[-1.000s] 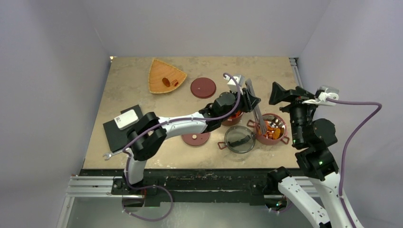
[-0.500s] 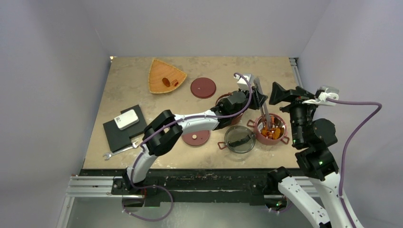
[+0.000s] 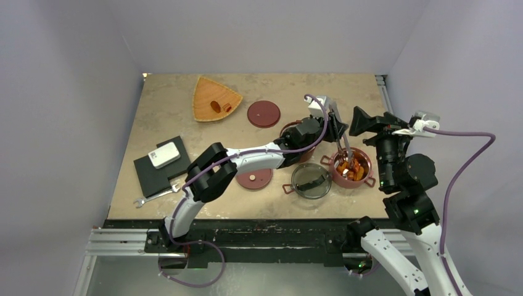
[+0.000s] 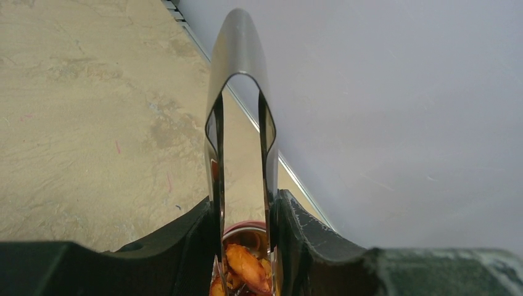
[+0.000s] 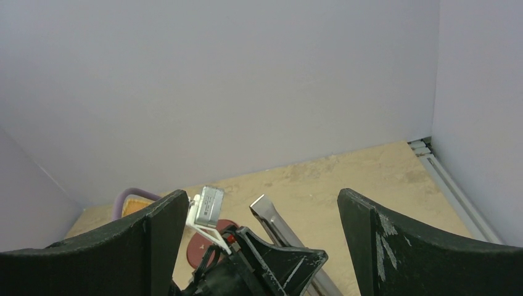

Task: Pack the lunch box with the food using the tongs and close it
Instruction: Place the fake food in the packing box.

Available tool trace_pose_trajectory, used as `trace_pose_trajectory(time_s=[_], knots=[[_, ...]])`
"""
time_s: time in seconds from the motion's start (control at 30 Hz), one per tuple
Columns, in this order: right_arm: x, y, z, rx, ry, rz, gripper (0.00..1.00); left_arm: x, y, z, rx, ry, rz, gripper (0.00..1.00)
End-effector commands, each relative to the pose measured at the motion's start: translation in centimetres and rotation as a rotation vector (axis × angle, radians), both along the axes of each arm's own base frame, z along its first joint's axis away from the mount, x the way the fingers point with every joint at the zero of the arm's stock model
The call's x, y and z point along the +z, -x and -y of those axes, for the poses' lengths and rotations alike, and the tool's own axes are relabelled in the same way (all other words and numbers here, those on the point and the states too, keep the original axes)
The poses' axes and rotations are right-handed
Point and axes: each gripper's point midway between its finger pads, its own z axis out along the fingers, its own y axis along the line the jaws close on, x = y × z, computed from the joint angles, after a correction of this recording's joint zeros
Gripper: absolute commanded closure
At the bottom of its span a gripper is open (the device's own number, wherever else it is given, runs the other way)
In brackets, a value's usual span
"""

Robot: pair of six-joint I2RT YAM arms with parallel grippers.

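From above, the left pincer (image 3: 333, 125) pinches the silvery tongs (image 3: 341, 143), whose tips dip among the orange food (image 3: 353, 171) in the right-hand lunch-box bowl (image 3: 335, 171) on the bench (image 3: 185, 123). The clear top lid (image 3: 311, 180) lies just beside that bowl, and the right pincer (image 3: 372, 126) hovers spread and empty beyond it. The left wrist view shows black fingers (image 4: 185, 237) pressed on both tong arms above the food (image 4: 243, 264). The right wrist view shows that pincer's fingers (image 5: 154, 240) wide apart, with the tongs (image 5: 271, 217) below between them.
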Motion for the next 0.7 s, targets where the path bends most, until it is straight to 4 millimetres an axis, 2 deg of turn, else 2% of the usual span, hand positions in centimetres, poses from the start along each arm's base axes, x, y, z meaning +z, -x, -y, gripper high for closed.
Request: trace_pose_trajectory(time_s=[0.0, 0.1, 0.23, 0.37, 0.47, 0.57, 0.67], knots=[[1.2, 0.5, 0.5, -0.016, -0.007, 0.037, 0.05, 4.8, 0.1, 0.1, 0.004, 0.082, 0.07, 0.66], [1.4, 0.5, 0.6, -0.018, -0.008, 0.04, 0.05, 6.3, 0.3, -0.2, 0.003, 0.101, 0.091, 0.67], [1.7, 0.7, 0.8, -0.024, -0.009, 0.049, 0.05, 9.6, 1.0, -1.2, -0.004, 0.127, 0.137, 0.68], [1.9, 0.8, 1.0, -0.032, -0.013, 0.057, 0.05, 13.2, 1.8, -3.4, 0.011, 0.125, 0.199, 0.68], [2.0, 0.9, 1.0, -0.035, -0.016, 0.061, 0.05, 14.4, 1.3, -6.1, 0.068, 0.071, 0.228, 0.68], [2.0, 0.8, 1.0, -0.035, -0.017, 0.063, 0.05, 13.9, -0.7, -9.8, 0.135, 0.019, 0.202, 0.68], [2.0, 0.8, 1.0, -0.031, -0.015, 0.061, 0.05, 13.7, -3.6, -14.8, 0.232, -0.037, 0.178, 0.68]])
